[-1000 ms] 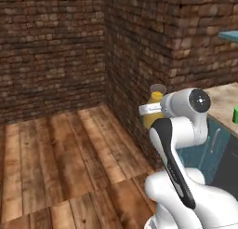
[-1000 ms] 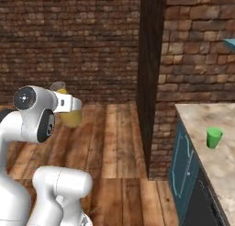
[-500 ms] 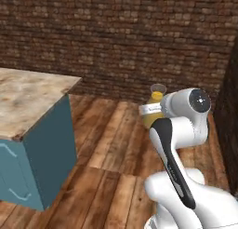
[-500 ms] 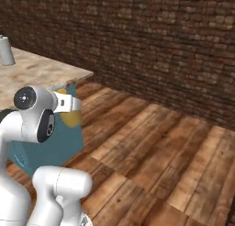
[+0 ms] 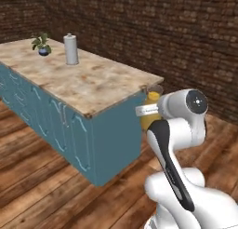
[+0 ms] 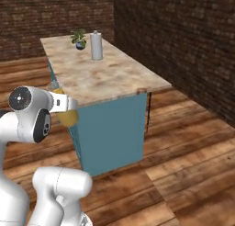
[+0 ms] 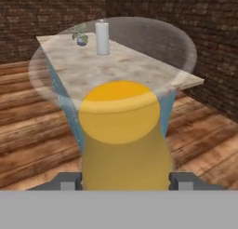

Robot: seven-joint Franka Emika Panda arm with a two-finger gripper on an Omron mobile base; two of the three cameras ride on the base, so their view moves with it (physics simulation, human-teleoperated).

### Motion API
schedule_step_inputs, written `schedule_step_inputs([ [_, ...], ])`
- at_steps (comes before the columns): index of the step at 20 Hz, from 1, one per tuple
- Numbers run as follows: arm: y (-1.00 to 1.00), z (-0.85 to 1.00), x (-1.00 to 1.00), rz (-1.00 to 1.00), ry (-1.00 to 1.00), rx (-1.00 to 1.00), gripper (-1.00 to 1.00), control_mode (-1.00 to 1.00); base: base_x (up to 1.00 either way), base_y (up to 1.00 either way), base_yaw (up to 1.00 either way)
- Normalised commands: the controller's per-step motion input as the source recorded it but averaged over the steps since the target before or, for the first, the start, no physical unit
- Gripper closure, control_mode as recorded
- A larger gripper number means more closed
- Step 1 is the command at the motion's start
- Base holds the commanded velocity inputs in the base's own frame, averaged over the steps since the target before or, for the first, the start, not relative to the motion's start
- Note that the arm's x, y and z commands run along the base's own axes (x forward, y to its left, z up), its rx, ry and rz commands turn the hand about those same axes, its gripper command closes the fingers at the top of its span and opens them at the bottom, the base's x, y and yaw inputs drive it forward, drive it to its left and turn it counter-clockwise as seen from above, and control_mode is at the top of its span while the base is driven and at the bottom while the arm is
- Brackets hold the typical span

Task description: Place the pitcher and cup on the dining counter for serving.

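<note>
Your pincer [image 7: 125, 181] is clamped on the pitcher [image 7: 122, 139], held off the floor just short of the table [image 5: 93, 86] end.

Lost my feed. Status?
Gripper shut on pitcher. Dining counter ahead, pitcher not yet over it. Canister and plant at far end.

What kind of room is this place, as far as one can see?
Probably a kitchen or dining area: a teal island with a marbled stone top, brick walls, a wooden plank floor.
</note>
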Motion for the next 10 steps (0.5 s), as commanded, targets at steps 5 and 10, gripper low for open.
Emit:
schedule_step_inputs([
  [5,0.00,0.00,0.00,0.00,0.00,0.00,1.00,1.00,1.00,-0.94,0.40],
  [10,0.00,0.00,0.00,0.00,0.00,0.00,1.00,1.00,1.00,-0.96,0.37],
])
